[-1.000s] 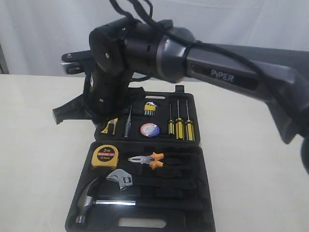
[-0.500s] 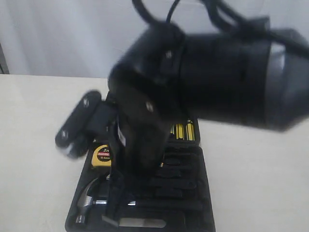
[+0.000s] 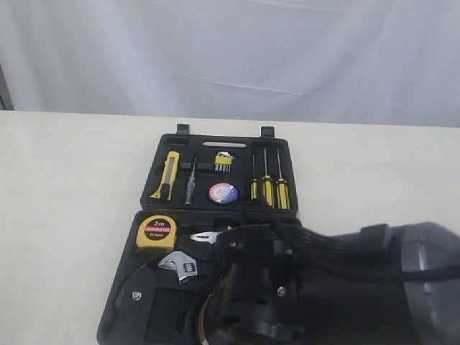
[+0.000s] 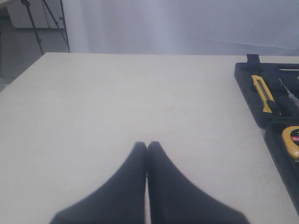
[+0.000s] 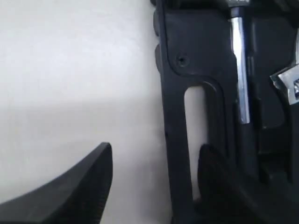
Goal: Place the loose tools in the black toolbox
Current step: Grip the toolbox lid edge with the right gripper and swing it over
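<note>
The black toolbox (image 3: 284,154) lies open on the table. Its lid holds the yellow-black utility knife (image 3: 169,175) and the dark tape roll (image 3: 223,192). The yellow tape measure (image 3: 156,231) sits in the front half, and beside it only the nose of the pliers (image 3: 205,237) shows from behind my right arm (image 3: 323,287). My right gripper (image 5: 156,148) is open at the box's front handle (image 5: 175,140), one finger over the table and the other over the box. My left gripper (image 4: 147,145) is shut and empty above bare table, away from the utility knife (image 4: 262,93) and tape measure (image 4: 292,140).
Three yellow-black screwdrivers (image 3: 267,188) and a hex key set (image 3: 223,161) sit in the lid. The adjustable wrench (image 3: 180,264) lies in the front half; the hammer's steel shaft (image 5: 239,70) shows in the right wrist view. A white curtain (image 3: 230,50) backs the table.
My right arm has swung from above the back of the toolbox down to its front edge. It now hides the front half, and the lid's tools are uncovered.
</note>
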Tool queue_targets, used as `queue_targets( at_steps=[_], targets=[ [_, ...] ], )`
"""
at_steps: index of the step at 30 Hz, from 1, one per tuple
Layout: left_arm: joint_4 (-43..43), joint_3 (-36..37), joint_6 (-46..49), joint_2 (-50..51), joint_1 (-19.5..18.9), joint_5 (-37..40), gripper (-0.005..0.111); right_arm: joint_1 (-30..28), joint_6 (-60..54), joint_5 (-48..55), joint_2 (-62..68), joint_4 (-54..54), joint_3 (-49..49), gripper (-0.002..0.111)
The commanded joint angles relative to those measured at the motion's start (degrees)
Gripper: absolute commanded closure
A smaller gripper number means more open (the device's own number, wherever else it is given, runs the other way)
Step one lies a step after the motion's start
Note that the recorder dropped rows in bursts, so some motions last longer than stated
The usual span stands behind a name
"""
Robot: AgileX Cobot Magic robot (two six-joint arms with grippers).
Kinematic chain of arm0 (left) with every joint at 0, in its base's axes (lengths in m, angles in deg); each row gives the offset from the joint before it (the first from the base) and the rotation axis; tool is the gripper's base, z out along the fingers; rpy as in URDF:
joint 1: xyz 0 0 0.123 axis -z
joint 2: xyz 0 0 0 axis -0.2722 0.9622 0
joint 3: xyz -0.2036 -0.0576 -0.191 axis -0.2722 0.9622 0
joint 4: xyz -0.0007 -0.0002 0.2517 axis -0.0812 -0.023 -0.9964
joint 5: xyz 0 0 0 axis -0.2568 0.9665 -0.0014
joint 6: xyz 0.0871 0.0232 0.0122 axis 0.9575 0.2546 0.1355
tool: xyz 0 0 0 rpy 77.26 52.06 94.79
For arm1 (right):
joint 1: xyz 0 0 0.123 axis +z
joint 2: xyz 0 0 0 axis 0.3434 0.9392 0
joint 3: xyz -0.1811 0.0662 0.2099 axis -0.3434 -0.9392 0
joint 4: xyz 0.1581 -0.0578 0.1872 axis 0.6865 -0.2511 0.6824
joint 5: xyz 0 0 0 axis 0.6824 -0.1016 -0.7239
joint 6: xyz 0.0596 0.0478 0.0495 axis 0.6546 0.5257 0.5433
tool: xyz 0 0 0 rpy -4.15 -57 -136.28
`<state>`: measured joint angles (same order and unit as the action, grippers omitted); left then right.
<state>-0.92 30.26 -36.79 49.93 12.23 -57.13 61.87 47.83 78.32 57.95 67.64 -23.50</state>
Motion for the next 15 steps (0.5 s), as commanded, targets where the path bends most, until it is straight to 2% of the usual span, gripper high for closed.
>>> queue_targets(
  at_steps=[1, 11, 13, 15],
  targets=[
    [0.00, 0.05, -0.12, -0.07, 0.25, -0.62, 0.107, 0.06, -0.24, -5.08, -0.58, -1.36, -2.55, 0.055],
    [0.00, 0.05, -0.12, -0.07, 0.25, -0.62, 0.107, -0.74, 3.72, -9.17, 5.93, -7.83, -2.94, 0.055],
    [0.00, 0.05, -0.12, -0.07, 0.25, -0.62, 0.107, -1.03, 7.10, -9.39, 6.50, -10.52, -2.86, 0.058],
    [0.00, 0.05, -0.12, -0.07, 0.25, -0.62, 0.107, -1.73, 11.22, -9.06, 6.62, -14.63, -2.60, 0.066]
  ],
)
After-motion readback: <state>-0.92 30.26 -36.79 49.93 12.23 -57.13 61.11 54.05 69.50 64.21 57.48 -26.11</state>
